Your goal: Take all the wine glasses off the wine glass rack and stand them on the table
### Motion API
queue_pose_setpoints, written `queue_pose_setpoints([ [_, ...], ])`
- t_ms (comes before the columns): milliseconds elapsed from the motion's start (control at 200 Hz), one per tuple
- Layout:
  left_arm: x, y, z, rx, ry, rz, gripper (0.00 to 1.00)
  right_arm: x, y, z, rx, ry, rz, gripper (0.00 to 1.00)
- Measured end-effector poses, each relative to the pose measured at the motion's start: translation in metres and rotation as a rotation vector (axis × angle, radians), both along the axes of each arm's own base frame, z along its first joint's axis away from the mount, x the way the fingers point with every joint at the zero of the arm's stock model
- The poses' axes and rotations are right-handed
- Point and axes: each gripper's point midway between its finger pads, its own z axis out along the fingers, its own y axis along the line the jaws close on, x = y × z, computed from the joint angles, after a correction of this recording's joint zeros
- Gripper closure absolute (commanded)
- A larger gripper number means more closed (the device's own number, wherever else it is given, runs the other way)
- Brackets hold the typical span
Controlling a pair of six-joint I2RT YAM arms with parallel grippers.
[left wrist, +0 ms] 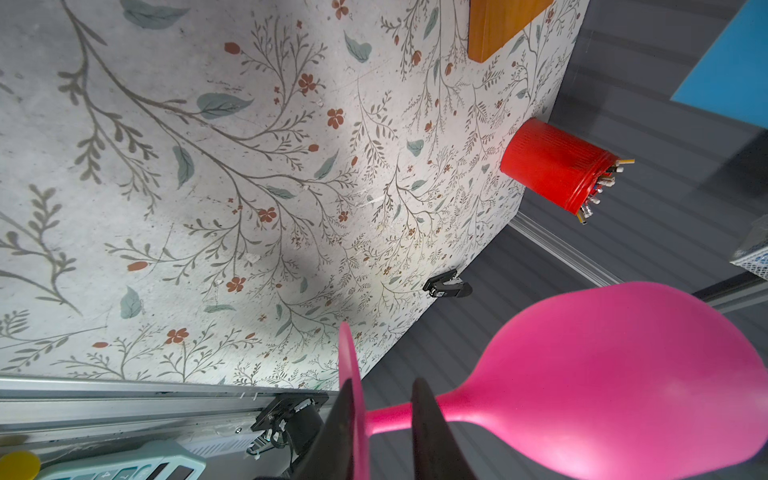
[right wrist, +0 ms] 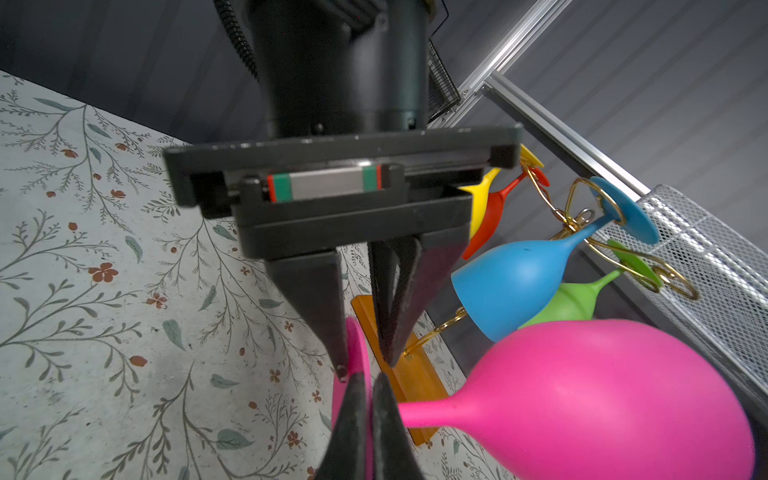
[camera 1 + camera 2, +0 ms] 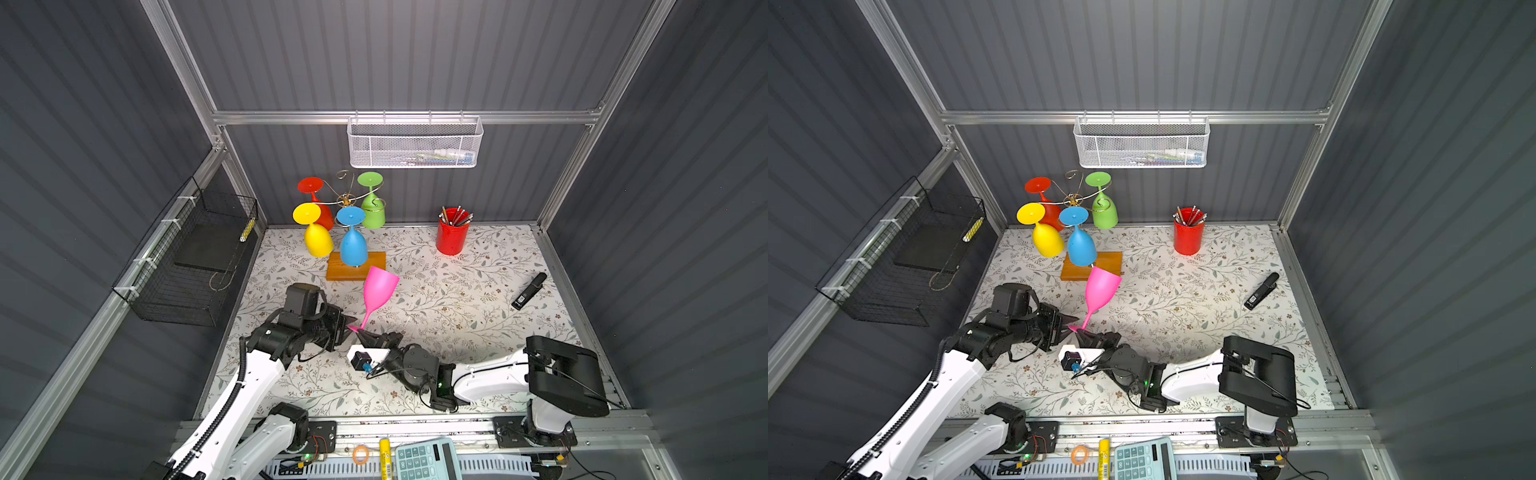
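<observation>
- My right end effector (image 2: 368, 380) was clamped together on the rim of the foot of the pink wine glass (image 3: 380, 286). The glass was held clear of the wire arms of the wine glass rack (image 3: 355, 269).
- My left end effector (image 1: 384, 386) met the same foot from the opposite side. Its jaws were narrowly apart and straddled the disc, one finger on its outer face and the other across the stem.
- A gap showed there, so I judged that the left end effector was not yet clamped.
- The glass's long axis ran from the foot at my fingertips outward and upward, away from both end effectors. The tilted bowl was at the far end, near the rack's wooden base.
- My left jaws' closing line lay along that axis, onto the two faces of the foot.
- Neither end effector was nearer, since both sat at the foot with the bowl beyond them.
- I judged that the next move depended on the left closing firmly before the right let go, because the bowl-heavy glass could tip.
- The blue glass (image 3: 353, 245) hung from the rack just beyond the pink bowl.
</observation>
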Motion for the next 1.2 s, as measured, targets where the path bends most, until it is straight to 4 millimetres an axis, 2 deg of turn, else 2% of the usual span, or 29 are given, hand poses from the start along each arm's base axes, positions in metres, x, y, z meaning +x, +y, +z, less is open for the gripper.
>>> queue_pose_setpoints([
  [195,0.0,0.0,-0.004,0.004,0.01,-0.001,0.87,0.001,0.003,0.005,0.005,-0.005,0.0,1.0],
  [435,-0.001,0.001,-0.006,0.005,0.017,0.003,0.98,0.001,0.005,0.003,-0.019,-0.017,0.0,1.0],
  [570,-0.001,0.001,-0.006,0.008,0.019,0.006,1.0,0.001,0.005,0.002,-0.023,-0.02,-0.002,1.0],
  [796,-0.001,0.001,-0.008,0.009,0.019,0.006,1.0,0.002,0.005,0.002,-0.022,-0.019,-0.009,0.7],
  [966,-0.002,0.003,-0.025,0.014,0.028,0.012,1.0,0.003,0.001,0.002,-0.007,0.004,-0.018,0.47],
  [1076,0.0,0.003,-0.031,0.011,0.015,0.019,1.0,0.001,-0.01,0.004,0.004,0.031,-0.024,0.45],
  [1201,0.004,0.002,-0.035,-0.001,-0.029,0.024,1.0,-0.002,-0.031,0.014,0.036,0.082,-0.036,0.4],
])
